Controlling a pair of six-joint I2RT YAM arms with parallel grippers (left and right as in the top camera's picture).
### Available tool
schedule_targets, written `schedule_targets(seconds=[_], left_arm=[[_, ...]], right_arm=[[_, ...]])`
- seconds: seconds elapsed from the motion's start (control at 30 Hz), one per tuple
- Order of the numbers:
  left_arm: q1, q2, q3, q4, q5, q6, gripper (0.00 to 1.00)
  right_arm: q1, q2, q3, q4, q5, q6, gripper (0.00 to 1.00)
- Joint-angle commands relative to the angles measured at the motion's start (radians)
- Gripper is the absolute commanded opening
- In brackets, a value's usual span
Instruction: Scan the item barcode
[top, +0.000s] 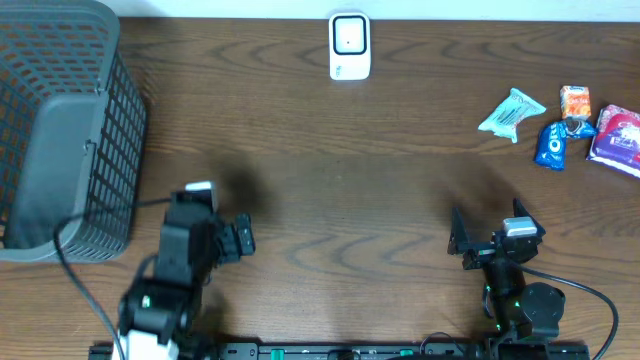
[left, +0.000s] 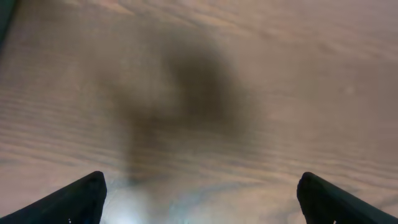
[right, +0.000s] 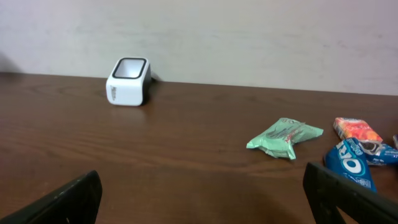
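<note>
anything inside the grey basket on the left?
Overhead, no item shows inside the basket: only mesh walls and a smooth grey panel. Its left side runs out of frame and the walls cover some of the floor, so that part is unchecked.

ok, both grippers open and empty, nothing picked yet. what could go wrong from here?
1. The Oreo pack is crowded by the orange pack and the purple pack, so the right gripper may well drag a neighbour along.
2. No barcode shows on any pack, the green pack included, so the item may meet the scanner wrong face first.
3. The scanner stands small near the far edge of the table; a sweeping arm could knock it.
</note>
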Motion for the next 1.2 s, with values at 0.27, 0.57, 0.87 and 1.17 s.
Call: schedule_targets(seconds=[0.27,0.57,0.87,1.17], left_arm=[[0.003,-0.49,-0.269,0.129,-0.007,0.028,0.98],[0.104,-0.671,-0.412,0.351,0.143,0.166,0.98],[0.175,-0.689,-0.47,0.483,0.143,0.166,0.98],[0.194,-0.689,-0.469,0.444,0.162,0.251,0.98]], right_arm=[[0.004,-0.006,-0.002,-0.002,-0.006,-0.008,0.99],[0.004,-0.006,-0.002,-0.002,-0.006,-0.008,0.99],[0.004,-0.006,-0.002,-0.002,-0.006,-0.008,0.99],[0.004,-0.006,-0.002,-0.003,-0.006,-0.008,0.99]])
